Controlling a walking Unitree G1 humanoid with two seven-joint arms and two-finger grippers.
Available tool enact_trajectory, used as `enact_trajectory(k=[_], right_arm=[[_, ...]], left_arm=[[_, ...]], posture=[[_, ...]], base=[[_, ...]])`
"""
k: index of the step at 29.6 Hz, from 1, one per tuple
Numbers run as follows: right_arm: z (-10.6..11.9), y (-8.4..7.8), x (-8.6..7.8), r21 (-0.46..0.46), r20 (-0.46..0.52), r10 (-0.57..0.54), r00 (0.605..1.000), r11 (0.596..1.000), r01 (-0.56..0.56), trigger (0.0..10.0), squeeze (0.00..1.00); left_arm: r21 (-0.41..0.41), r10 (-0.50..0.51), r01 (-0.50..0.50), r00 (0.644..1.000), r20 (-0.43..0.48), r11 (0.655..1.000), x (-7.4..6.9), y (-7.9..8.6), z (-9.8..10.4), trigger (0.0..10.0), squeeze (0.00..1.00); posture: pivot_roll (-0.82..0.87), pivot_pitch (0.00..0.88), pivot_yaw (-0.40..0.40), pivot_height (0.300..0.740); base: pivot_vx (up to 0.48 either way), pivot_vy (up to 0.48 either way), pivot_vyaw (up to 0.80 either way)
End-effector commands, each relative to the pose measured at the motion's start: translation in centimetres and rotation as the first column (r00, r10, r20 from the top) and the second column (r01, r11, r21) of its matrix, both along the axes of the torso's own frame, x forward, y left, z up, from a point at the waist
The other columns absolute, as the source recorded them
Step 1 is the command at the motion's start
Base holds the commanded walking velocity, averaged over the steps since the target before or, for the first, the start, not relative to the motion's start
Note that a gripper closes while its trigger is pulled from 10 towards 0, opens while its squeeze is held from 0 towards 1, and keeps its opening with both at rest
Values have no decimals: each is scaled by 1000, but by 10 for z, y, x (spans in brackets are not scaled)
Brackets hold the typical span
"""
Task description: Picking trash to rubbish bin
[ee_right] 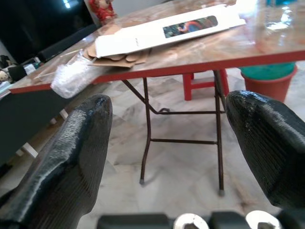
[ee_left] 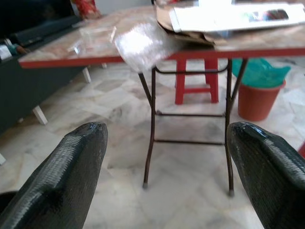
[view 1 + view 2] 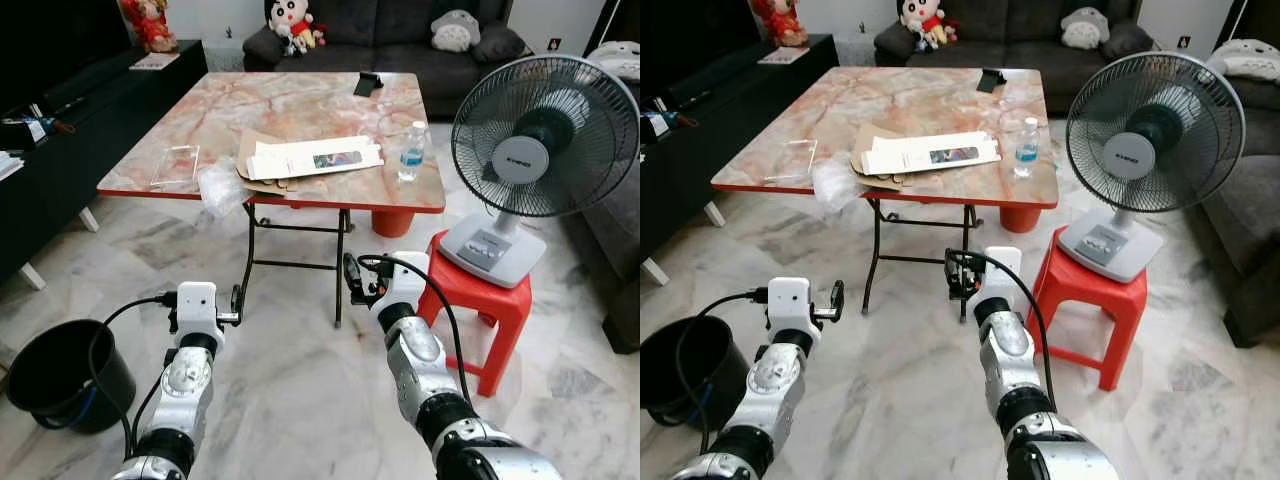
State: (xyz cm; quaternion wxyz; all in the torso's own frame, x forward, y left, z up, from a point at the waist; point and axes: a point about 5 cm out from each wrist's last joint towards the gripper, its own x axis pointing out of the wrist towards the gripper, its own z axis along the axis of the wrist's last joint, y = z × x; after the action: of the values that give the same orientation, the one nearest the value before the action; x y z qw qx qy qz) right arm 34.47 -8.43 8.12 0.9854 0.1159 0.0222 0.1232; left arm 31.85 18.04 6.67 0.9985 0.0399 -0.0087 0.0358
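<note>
While both arms reach forward over pale marble floor tiles point(image 3: 300, 400), the square folding table with a pink marbled top and red edge point(image 3: 300, 110) stands ahead of them on thin dark metal legs. A crumpled clear plastic bag point(image 3: 220, 188) lies at the table's near edge, partly hanging over it. Just beside that, further onto the top, a flattened white cardboard box point(image 3: 312, 157) rests on brown cardboard sheets, whose corner stops just short of the near edge. A clear plastic water bottle with a blue label point(image 3: 411, 151) stands upright near the table's right edge, and a clear plastic tray point(image 3: 175, 165) lies flat near its left edge.

The left gripper point(image 2: 162, 176) has its fingers spread wide, holding nothing, short of the table. The right gripper point(image 1: 171, 162) is likewise spread and unloaded. Bare floor lies between both grippers and the table legs.

A round black plastic bin point(image 3: 65, 375) sits on the floor, well to the left of the table. A white electric fan point(image 3: 535, 150) stands on a red plastic stool point(image 3: 480, 305) just right of the table.
</note>
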Motion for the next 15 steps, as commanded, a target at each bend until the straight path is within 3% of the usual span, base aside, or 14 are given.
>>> enact_trajectory(k=[1,7,10,15], right_arm=[[3,7,-1,10,18,19,1000,1000,-19,10000,0],[9,12,1,27,41,38,998,999,-40,10000,0],[11,13,2,31,49,40,998,999,-41,10000,0],[10,14,0,30,57,42,997,999,-44,10000,0]], left_arm=[[1,10,-10,1000,8,1000,0,4,2,10000,0],[12,-22,22,999,26,1000,3,-3,7,10000,0],[10,-31,30,999,23,999,3,-5,7,10000,0],[9,-42,42,999,25,999,4,-8,8,10000,0]], posture=[[-4,0,23,740],[-11,0,34,740],[-17,0,38,740],[-16,0,39,740]], base=[[349,0,0],[358,0,0],[363,0,-735],[362,0,0]])
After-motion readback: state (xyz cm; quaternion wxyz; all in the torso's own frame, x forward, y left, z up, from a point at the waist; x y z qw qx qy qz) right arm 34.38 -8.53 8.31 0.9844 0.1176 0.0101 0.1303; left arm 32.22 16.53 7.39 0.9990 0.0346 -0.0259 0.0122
